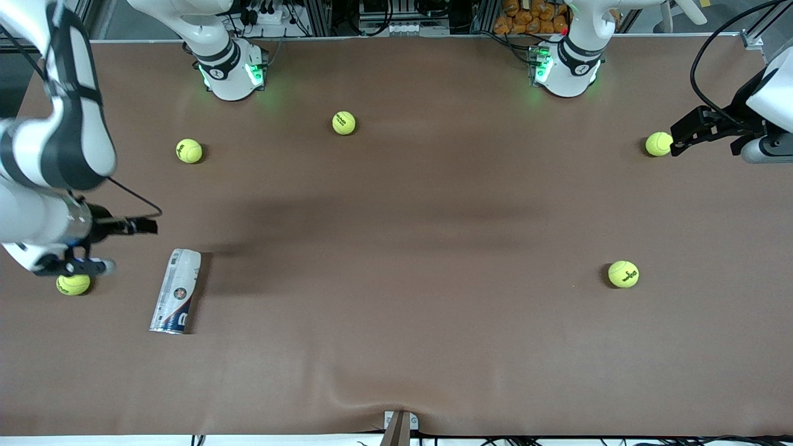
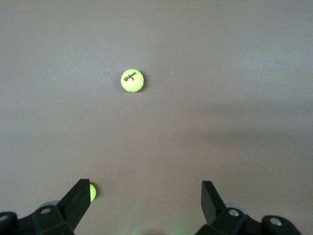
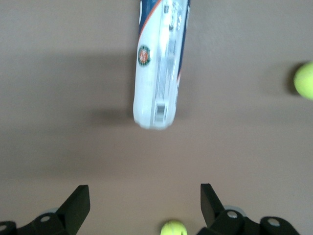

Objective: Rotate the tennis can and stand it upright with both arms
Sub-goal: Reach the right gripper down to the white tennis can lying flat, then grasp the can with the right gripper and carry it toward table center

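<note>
White-labelled tennis can (image 1: pixel 176 290) lying flat, untouched

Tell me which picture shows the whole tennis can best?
The front view: the tennis can lies whole on its side on the table, at the right arm's end. The right wrist view shows only part of it, running out of the picture. The left wrist view shows none of it.

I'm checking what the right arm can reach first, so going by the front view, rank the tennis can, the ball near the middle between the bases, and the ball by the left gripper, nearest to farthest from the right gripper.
1. Tennis can: lying flat, just beside the right gripper.
2. Middle ball: close to the bases.
3. Ball by the left gripper: left arm's end of the table.
</note>
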`<state>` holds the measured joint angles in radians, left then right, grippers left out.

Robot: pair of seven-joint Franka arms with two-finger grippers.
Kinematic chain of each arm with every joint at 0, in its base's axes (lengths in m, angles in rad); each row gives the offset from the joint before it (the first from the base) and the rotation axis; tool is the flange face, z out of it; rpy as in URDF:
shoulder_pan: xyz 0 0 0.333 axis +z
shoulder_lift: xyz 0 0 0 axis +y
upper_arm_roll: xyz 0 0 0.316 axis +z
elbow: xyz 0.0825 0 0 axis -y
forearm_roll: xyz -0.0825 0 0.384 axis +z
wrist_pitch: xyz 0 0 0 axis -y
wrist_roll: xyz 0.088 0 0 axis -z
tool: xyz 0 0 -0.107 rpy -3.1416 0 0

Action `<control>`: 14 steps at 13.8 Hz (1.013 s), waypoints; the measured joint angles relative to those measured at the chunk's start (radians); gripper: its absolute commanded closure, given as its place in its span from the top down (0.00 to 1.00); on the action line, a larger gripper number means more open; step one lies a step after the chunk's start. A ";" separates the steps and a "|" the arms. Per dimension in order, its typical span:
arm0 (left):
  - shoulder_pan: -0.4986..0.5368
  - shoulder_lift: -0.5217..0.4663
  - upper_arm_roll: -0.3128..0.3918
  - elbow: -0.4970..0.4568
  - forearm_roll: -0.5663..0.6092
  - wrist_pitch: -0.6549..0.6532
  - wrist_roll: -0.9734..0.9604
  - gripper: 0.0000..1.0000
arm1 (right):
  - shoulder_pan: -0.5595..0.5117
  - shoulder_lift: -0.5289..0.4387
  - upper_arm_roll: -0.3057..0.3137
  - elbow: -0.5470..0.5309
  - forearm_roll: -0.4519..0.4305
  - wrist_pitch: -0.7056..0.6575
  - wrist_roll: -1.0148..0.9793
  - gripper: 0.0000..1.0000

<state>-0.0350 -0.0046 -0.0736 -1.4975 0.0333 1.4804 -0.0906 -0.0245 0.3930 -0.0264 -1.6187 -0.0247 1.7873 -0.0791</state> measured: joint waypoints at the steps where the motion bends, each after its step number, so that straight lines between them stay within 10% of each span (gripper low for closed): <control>1: -0.001 0.000 -0.001 0.000 0.000 0.000 0.000 1.00 | -0.006 0.041 -0.001 0.000 0.000 0.041 -0.025 1.00; 14: -0.019 0.011 -0.041 -0.006 -0.009 0.042 0.000 1.00 | -0.064 0.288 -0.004 0.004 0.143 0.350 -0.133 1.00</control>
<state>-0.0540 0.0065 -0.1151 -1.5031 0.0239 1.5227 -0.0907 -0.0883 0.6815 -0.0303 -1.6145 0.1184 2.1378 -0.2120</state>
